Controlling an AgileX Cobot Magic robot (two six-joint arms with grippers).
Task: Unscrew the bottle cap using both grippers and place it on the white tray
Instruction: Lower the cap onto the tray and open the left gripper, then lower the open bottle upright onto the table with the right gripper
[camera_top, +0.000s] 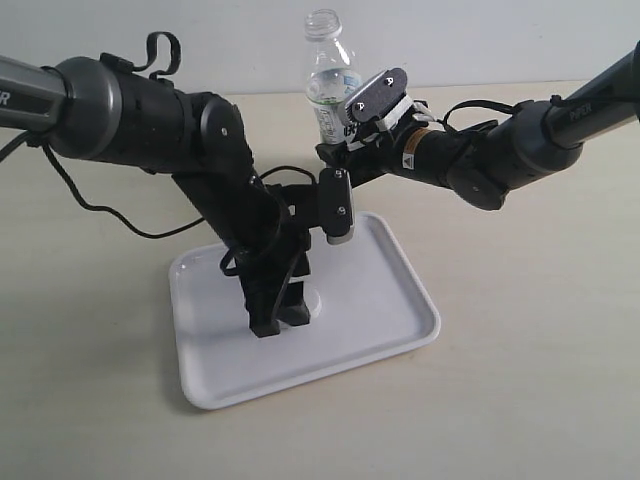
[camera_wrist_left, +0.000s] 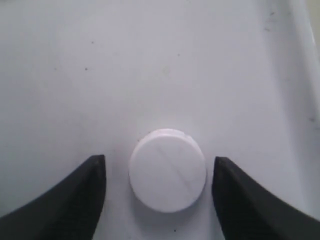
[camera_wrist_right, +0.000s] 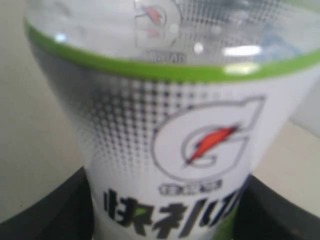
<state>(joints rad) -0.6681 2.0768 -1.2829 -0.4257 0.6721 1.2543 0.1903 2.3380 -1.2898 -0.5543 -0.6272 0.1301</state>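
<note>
The bottle cap (camera_wrist_left: 167, 170) is sitting on the white tray (camera_wrist_left: 150, 60), centred between the parted jaws of the left gripper (camera_wrist_left: 159, 162); the right gripper (camera_wrist_right: 165, 220) is clamping the bottle (camera_wrist_right: 165, 125).

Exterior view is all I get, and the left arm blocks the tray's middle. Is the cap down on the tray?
Observer: Yes. The left wrist view shows the bottle cap lying flat on the white tray.
Operator: Is the left gripper gripping it?
Observer: No. The left gripper is open, with a gap on each side of the cap.
Operator: And the bottle?
Observer: The right wrist view shows the right gripper shut on the bottle at its label.
</note>
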